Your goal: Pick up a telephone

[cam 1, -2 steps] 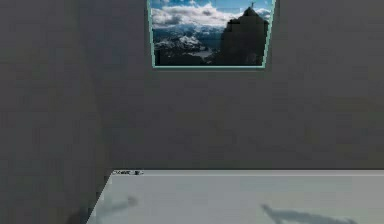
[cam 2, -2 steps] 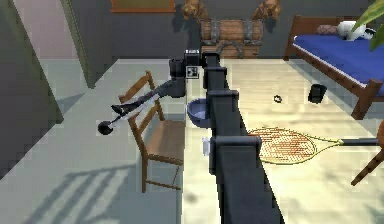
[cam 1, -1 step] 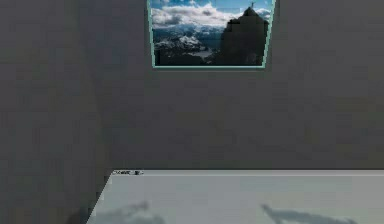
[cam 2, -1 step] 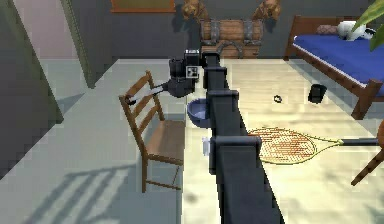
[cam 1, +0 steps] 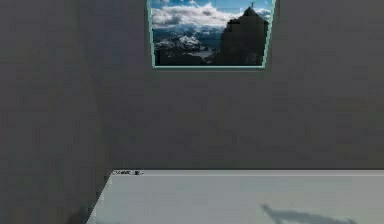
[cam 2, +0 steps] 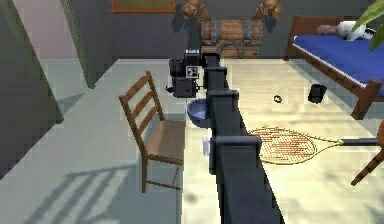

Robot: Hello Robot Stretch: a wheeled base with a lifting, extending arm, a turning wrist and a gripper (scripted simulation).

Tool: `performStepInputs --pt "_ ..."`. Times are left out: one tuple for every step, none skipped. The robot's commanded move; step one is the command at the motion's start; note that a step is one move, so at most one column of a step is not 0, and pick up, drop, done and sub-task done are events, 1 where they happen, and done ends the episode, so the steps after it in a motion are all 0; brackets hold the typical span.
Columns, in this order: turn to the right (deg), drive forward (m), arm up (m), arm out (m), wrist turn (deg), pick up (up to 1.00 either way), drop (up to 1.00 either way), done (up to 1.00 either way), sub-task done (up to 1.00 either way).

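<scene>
A chair (cam 2: pixel 150 120) stands at the tabletop's (cam 2: pixel 320 185) left edge. A racket (cam 2: pixel 283 146) lies on it, right of the arm (cam 2: pixel 228 110). A bed (cam 2: pixel 330 48) stands behind.

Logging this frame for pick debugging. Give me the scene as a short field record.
surface: pale table
on table: racket, blue bowl, small dark object
telephone: possibly the small dark object, too small to confirm
gripper: at the arm's far end, above the blue bowl in the picture
held: cannot tell
beside table: wooden chair
background: blue bed
ahead: mountain picture on grey wall
</scene>
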Motion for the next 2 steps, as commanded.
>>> performStepInputs --pt "0.0 0.0 0.0 0.0 27.0 0.0 0.0 0.0 0.0" --pt "0.0 0.0 -0.3 0.0 0.0 0.0 0.0 0.0 0.0"
